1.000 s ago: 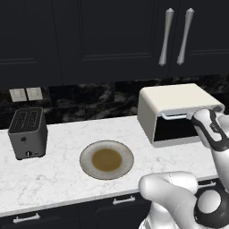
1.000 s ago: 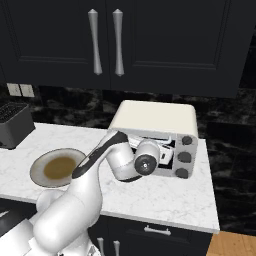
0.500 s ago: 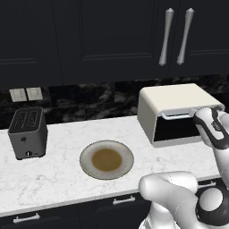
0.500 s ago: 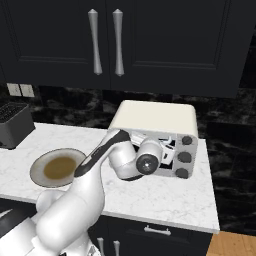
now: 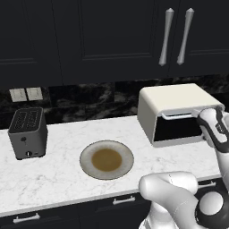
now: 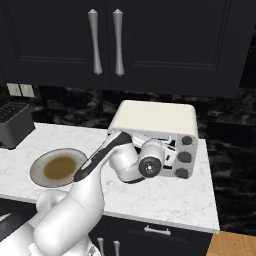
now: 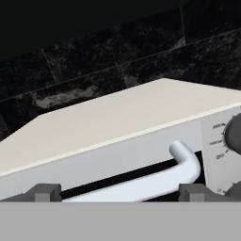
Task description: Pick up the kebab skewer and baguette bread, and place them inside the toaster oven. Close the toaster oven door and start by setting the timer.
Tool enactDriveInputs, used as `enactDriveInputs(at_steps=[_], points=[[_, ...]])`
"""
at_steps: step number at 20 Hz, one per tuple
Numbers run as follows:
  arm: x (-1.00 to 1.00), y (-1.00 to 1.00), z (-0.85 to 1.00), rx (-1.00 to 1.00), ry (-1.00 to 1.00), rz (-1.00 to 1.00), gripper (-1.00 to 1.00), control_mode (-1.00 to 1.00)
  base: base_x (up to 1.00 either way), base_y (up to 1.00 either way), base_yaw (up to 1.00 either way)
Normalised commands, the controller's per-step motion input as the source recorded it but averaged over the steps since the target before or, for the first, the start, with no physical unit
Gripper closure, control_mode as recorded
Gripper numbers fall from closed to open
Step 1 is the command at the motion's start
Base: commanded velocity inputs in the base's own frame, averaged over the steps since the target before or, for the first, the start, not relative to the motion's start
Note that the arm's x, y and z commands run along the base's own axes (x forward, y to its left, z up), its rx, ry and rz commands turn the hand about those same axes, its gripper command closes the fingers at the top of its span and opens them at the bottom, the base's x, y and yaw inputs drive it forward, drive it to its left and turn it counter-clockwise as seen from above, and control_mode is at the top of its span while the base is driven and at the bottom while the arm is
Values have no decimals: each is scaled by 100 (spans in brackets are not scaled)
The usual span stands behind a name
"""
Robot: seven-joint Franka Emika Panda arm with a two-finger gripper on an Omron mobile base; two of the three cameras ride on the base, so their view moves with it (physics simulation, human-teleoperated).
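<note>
The toaster oven (image 5: 176,114) is seen at the right of the marble surface (image 5: 58,170), against the dark backsplash. Its door (image 5: 179,127) appears raised, the silvery handle (image 7: 141,181) along the top edge. In the hand view the claw (image 7: 117,193) is held just before that handle, both tips spread apart with nothing between them. The round plate (image 5: 106,159) is left bare, only its brown centre showing. A dark slot toaster (image 5: 27,132) is set far left
</note>
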Motion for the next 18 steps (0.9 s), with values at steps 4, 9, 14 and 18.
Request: enactDriveInputs(at_steps=[4, 9, 14, 18], points=[[-12, -10, 13, 0, 0, 7, -100, -100, 0, 0, 0], [-10, -7, 17, 0, 0, 8, -100, -100, 0, 0, 0], [-23, -16, 3, 0, 0, 6, -100, -100, 0, 0, 0], [-61, -58, -9, 0, 0, 3, -100, -100, 0, 0, 0]])
